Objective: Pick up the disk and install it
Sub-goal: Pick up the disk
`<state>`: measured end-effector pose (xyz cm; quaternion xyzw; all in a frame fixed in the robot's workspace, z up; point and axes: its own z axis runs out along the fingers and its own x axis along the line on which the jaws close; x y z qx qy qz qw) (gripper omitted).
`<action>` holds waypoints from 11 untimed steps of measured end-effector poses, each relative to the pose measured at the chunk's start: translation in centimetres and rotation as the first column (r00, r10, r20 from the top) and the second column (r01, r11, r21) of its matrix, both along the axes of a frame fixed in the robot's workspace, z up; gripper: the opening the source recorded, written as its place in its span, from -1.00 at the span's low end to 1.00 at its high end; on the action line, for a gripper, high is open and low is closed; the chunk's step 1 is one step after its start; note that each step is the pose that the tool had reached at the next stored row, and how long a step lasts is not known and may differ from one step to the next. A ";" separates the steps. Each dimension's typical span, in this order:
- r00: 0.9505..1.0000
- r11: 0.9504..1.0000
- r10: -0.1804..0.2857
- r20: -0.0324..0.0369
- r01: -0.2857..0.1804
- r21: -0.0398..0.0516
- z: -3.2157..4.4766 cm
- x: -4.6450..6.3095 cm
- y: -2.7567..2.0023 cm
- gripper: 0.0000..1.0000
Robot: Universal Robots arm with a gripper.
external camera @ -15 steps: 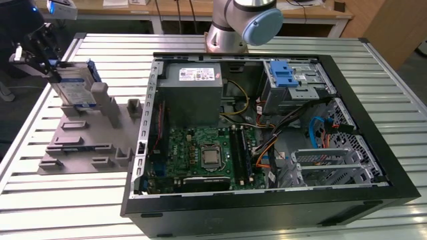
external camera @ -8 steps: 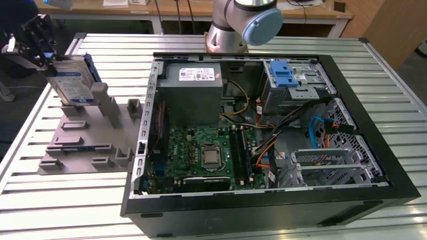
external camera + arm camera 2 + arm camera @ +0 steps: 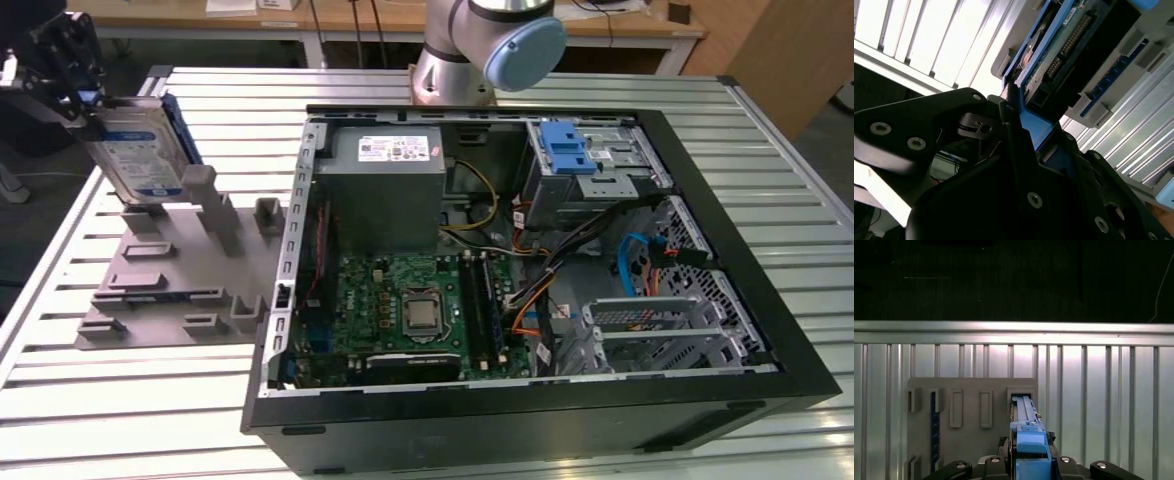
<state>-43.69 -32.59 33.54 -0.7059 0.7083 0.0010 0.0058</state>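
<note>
Clamping the disk (image 3: 134, 155) by its top edge, the gripper (image 3: 83, 95) hangs above the grey fixture (image 3: 147, 270).

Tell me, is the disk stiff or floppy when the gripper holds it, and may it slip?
The disk is probably stiff: it extends unbent from the gripper, a metal slab in a blue bracket. It may slip or swing, since the grip seems near one end only.

Support: ribbed metal table (image 3: 107, 420), topped with parallel slats | toward the exterior view's right: open black computer case (image 3: 507, 420) is laid on its side on the slats | just beside it, toward the exterior view's left: grey slotted fixture plate (image 3: 147, 290) is laid flat | far edge: arm base (image 3: 447, 85) is mounted
</note>
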 end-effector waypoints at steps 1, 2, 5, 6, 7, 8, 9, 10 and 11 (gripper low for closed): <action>1.000 1.000 0.000 0.000 0.000 0.000 0.20 0.0 0.00 -0.27; 1.000 1.000 0.000 0.000 0.000 0.000 0.40 0.0 0.00 -0.27; 1.000 1.000 0.000 0.000 0.000 0.000 0.96 0.0 0.00 -0.27; 1.000 1.000 0.000 0.000 0.000 0.000 1.13 0.0 0.00 -0.27; 1.000 1.000 0.000 0.000 0.000 0.000 1.29 0.0 0.00 -0.27; 1.000 1.000 0.000 0.000 0.000 0.000 1.47 0.0 0.00 -0.27; 1.000 1.000 0.000 0.000 0.000 0.000 1.63 0.0 0.00 -0.27; 1.000 1.000 0.000 0.000 0.000 0.000 1.76 0.0 0.00 -0.27; 1.000 1.000 0.000 0.000 0.000 0.000 1.92 0.0 0.00 -0.27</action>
